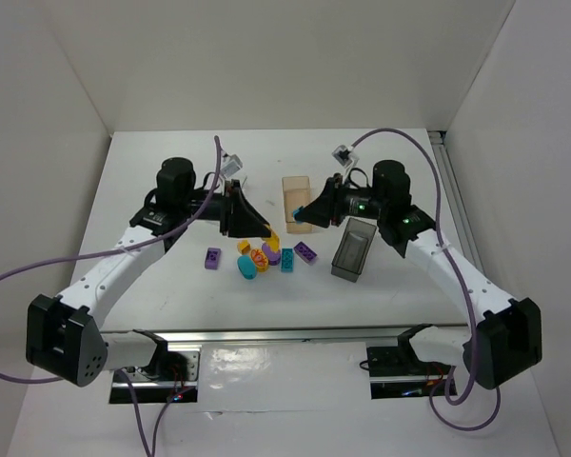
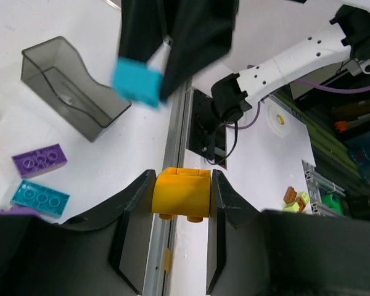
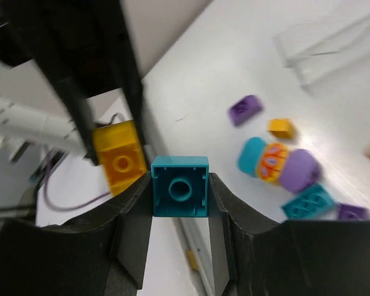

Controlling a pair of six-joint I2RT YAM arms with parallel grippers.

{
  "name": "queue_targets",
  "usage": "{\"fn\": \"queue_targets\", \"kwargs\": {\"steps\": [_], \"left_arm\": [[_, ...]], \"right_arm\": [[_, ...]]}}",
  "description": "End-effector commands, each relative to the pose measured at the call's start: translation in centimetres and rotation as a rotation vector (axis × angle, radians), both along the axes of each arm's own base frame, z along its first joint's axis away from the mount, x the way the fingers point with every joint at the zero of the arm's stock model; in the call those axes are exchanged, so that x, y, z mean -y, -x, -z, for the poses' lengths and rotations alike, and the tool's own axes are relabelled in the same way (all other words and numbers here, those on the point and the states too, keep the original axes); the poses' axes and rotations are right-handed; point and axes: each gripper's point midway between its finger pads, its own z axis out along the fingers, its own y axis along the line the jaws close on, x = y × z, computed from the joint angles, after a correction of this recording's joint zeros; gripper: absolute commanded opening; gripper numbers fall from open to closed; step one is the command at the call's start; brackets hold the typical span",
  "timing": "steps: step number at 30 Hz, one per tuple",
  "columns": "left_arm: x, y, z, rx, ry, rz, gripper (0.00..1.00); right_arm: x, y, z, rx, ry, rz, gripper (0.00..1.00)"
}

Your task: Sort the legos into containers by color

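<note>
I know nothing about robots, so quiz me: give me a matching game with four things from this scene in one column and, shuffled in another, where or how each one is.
Things:
1. yellow brick
2. square teal brick
3. grey box
4. purple brick

Places or states:
A. empty
B. held in the right hand
C. lying flat beside a long teal brick
D. held in the left hand

Pairs: 1-D, 2-B, 3-A, 4-C
</note>
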Motion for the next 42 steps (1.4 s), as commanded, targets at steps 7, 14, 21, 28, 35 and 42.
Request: {"fn": "queue_targets", "kwargs": {"steps": [7, 14, 21, 28, 35, 42], "left_arm": [[-3.6, -6.2, 1.0, -0.041, -0.144, -0.324, 0.00], [-8.8, -10.9, 4.6, -0.212, -0.359, -0.810, 0.00], [-11.4, -10.4, 4.3, -0.199, -0.397, -0.957, 0.00], [-13.5, -11.3, 5.9, -0.249, -0.462, -1.047, 0.00], [-16.1, -16.0, 8.6, -0.312, -0.572, -1.181, 0.00], [-16.3, -21.7, 11.9, -0.356, -0.657, -1.206, 0.00]], "right_arm": [[5.6, -6.5, 2.8, -0.045, 0.189, 0.462, 0.15], [7.4, -11.3, 6.9, -0.071, 0.373, 0.805, 0.15], [4.2, -17.2, 12.3, -0.085, 0.554, 0.821, 0.20], [2.5, -20.3, 16.2, -0.099, 0.650, 0.805, 0.52], [4.3, -19.8, 13.0, -0.060, 0.633, 0.858, 0.81], [6.5, -13.3, 11.1, -0.045, 0.618, 0.857, 0.78]]}}
